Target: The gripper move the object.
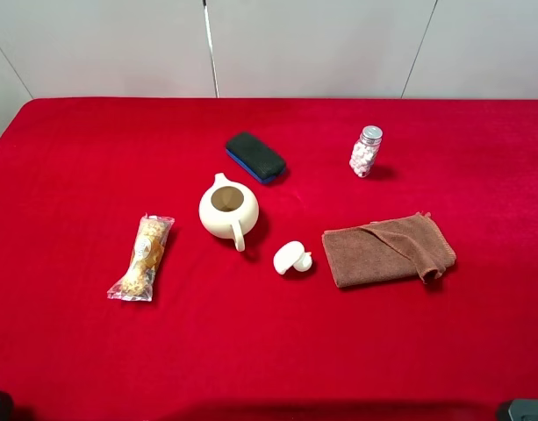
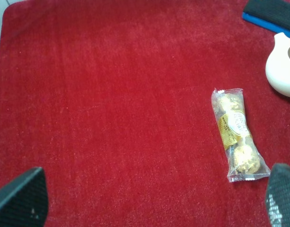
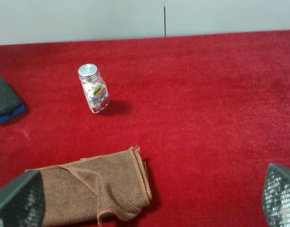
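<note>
Nearest edge: left claw [image 2: 152,203] hangs well above the red counter [image 1: 269,351], fingers spread wide with nothing between them, only the two dark fingertips [image 2: 21,198] showing in its wrist view. Right claw [image 3: 149,201] the same, jaws far apart and empty, above bare red cloth. Neither touches anything; both sit well on the near side of the teapot [image 1: 226,210]. Next out, a clear-wrapped snack packet [image 1: 143,257] lies flat, left of the teapot and slightly nearer, apart from it. A small cream lid [image 1: 290,258] with a knob lies tipped on its side, just nearer than the teapot and to its right, not touching. Further right of the teapot, past the lid, a folded brown cloth [image 1: 387,250] lies flat, one corner turned over. The teapot itself stands upright near the counter's middle, lidless, brown inside, loop handle toward the near edge, short spout pointing away. Just beyond the teapot, a little to its right, a dark eraser block [image 1: 255,157] with a blue underside lies at an angle. Beyond and well right of the teapot, a small clear bottle [image 1: 366,151] with a silver cap stands upright, pale pieces inside. Behind everything, grey wall panels [image 1: 295,44].
</note>
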### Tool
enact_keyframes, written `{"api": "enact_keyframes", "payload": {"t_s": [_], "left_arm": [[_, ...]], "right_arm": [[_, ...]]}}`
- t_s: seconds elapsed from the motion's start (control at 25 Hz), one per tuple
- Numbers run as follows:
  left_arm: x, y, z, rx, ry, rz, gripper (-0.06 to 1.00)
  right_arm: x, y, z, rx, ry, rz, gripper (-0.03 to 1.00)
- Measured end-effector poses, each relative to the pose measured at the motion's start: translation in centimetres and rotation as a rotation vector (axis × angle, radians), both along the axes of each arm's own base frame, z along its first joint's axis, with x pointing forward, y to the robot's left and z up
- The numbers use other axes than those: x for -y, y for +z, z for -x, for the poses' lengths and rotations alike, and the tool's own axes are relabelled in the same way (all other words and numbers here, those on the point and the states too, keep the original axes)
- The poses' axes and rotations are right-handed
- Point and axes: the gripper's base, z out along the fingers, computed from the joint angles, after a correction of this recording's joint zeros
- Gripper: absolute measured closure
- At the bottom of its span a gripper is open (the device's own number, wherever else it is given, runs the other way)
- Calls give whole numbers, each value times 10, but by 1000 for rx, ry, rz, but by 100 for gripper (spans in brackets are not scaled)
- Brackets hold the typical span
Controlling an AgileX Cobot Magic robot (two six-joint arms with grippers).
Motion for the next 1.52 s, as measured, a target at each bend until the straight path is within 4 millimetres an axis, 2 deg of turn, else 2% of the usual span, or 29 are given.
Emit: {"api": "enact_keyframes", "payload": {"t_s": [0.24,0.48,1.08,1.52], "left_arm": [[0,0,0,0,0,0,4],[0,0,0,0,0,0,4],[0,0,0,0,0,0,4],[0,0,0,0,0,0,4]], "right_arm": [[0,1,0,9,-1,0,27],[-1,16,-6,16,11,4,27],[-16,61,-80,-191,241,50,27],[-27,72,-126,-298,355,58,27]]}}
